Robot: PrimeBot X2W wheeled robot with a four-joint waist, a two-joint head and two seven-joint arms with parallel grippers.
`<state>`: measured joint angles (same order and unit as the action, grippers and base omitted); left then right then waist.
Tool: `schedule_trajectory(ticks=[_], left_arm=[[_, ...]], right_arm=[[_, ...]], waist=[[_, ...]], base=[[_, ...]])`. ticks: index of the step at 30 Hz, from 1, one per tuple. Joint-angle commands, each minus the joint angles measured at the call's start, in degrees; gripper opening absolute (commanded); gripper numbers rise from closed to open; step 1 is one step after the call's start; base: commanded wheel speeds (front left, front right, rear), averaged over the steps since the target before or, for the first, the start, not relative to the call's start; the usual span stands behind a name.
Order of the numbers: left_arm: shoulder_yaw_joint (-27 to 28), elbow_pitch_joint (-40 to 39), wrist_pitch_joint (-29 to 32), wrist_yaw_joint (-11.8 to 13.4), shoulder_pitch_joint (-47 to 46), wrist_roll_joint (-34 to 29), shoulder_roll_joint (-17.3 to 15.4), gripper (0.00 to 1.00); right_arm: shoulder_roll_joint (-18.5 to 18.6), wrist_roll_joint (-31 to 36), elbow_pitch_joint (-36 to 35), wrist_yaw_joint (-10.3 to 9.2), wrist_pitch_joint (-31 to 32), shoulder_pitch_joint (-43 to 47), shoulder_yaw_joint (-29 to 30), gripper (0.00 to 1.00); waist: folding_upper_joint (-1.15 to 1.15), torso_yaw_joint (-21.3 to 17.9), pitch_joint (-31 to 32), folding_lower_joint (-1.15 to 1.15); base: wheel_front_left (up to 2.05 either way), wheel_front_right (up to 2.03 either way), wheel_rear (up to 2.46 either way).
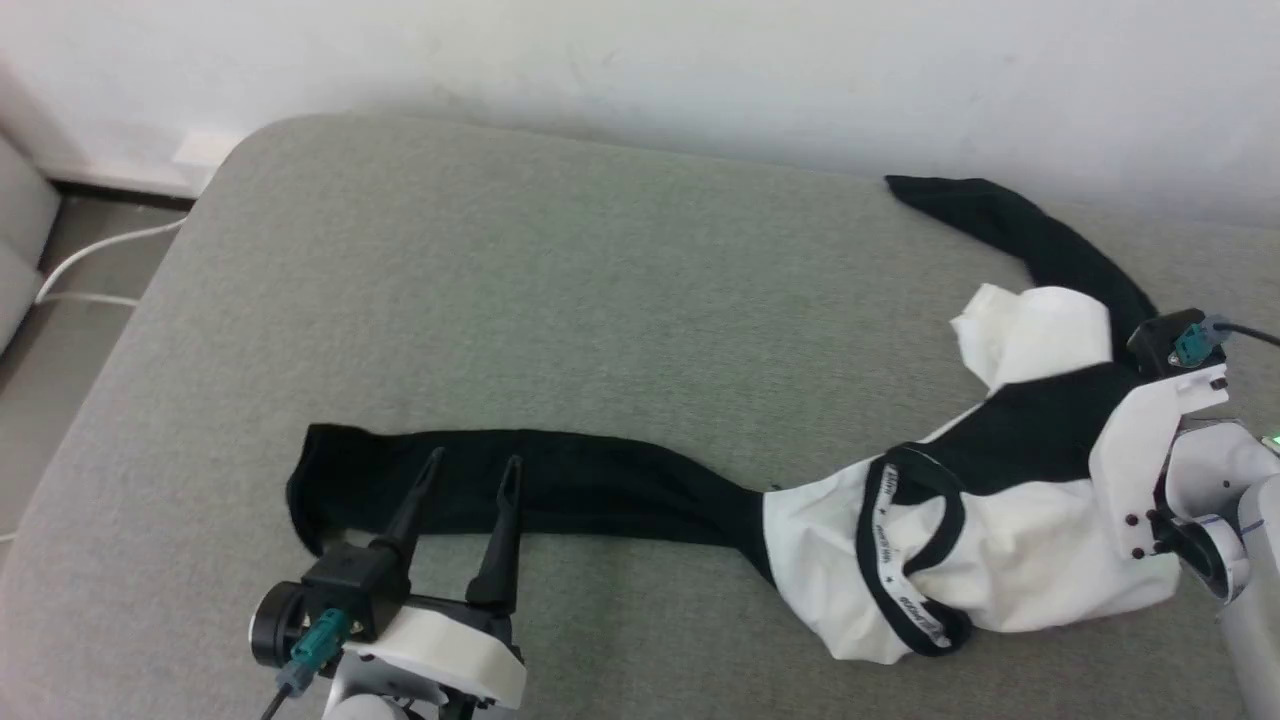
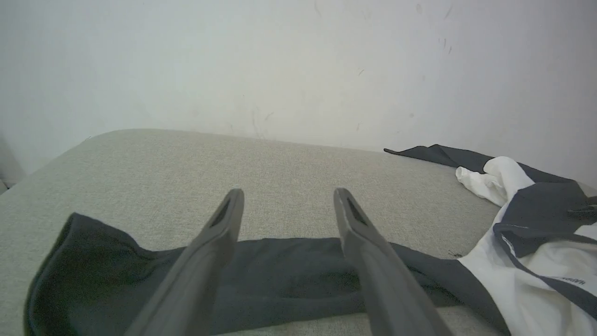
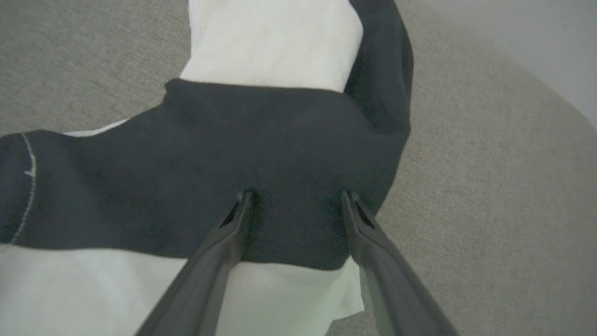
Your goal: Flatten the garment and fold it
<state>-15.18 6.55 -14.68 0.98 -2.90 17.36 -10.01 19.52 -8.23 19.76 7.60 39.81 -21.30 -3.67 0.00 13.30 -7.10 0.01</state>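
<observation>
The garment (image 1: 1000,560) lies crumpled at the right of a grey cushion (image 1: 520,280), white body bunched and black-trimmed neckline (image 1: 905,560) facing up. One black sleeve (image 1: 560,490) stretches flat to the left; the other (image 1: 1040,240) trails toward the wall. My left gripper (image 1: 473,462) stands open just above the stretched sleeve near its cuff, with nothing between its fingers (image 2: 219,233). My right gripper (image 3: 296,196) is open, both fingertips pressing down onto a black fold of the garment (image 3: 233,140) that lies over white cloth. Its white wrist (image 1: 1150,450) leans over the bunched body.
A pale wall (image 1: 700,70) runs close behind the cushion. The cushion's rounded left edge drops to a floor where a white cable (image 1: 90,260) lies. Bare grey cushion spreads behind and left of the garment.
</observation>
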Motion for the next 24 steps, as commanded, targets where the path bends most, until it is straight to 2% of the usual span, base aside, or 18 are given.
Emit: schedule_trajectory(ticks=[1, 4, 5, 6, 9, 13, 17, 24], left_arm=[[-0.1, 0.4, -0.3, -0.6, -0.9, -0.7, 0.6, 1.0], [0.0, 1.1, -0.3, -1.1, -1.1, -1.3, 1.5, 1.0], [0.2, 1.3, -0.3, -1.2, -1.1, -1.4, 1.6, 1.0], [0.4, 1.4, -0.3, -1.2, -1.1, -1.5, 1.8, 1.0], [1.0, 2.0, -0.3, -1.6, -0.8, -1.7, 1.9, 1.0], [1.6, 2.7, -0.3, -2.1, -0.4, -2.0, 1.8, 1.0], [2.1, 3.2, -0.3, -2.3, -0.3, -2.2, 1.9, 1.0], [2.8, 3.4, -0.3, -2.5, 0.1, -2.5, 2.2, 1.0]], right_arm=[[0.5, 0.0, 1.9, -0.11, 1.2, -1.0, -0.1, 1.0], [0.6, 0.7, 5.0, -0.11, 1.6, -1.5, 0.0, 1.0], [0.4, 0.9, 5.7, -0.11, 1.0, -1.6, 0.0, 0.4], [0.3, 1.2, 6.0, -0.11, 0.2, -1.6, -0.1, 0.0], [0.1, 1.7, 5.8, -0.11, -3.4, -1.7, -0.5, 0.0], [-0.7, 1.3, 1.1, -0.11, -8.9, -1.5, 0.0, 0.0], [-1.7, -0.1, -7.1, -0.11, -12.0, 1.1, 2.0, 0.0], [-7.8, -5.0, -22.7, -0.11, -14.2, 13.3, 8.6, 0.0]], waist=[[0.0, 3.2, -2.0, -0.01], [0.0, 3.8, -2.0, -0.01], [0.0, 3.7, -1.8, -0.01], [0.0, 3.5, -1.7, -0.01], [0.0, 1.8, -0.8, -0.01], [0.0, -2.0, 0.8, -0.01], [0.0, -6.3, 2.2, -0.01], [0.0, -12.4, 3.8, -0.01]], base=[[0.0, 0.0, 0.0], [0.0, 0.0, 0.0], [0.0, 0.0, 0.0], [0.0, 0.0, 0.0], [0.0, 0.0, 0.0], [0.0, 0.0, 0.0], [0.0, 0.0, 0.0], [0.0, 0.0, 0.0]])
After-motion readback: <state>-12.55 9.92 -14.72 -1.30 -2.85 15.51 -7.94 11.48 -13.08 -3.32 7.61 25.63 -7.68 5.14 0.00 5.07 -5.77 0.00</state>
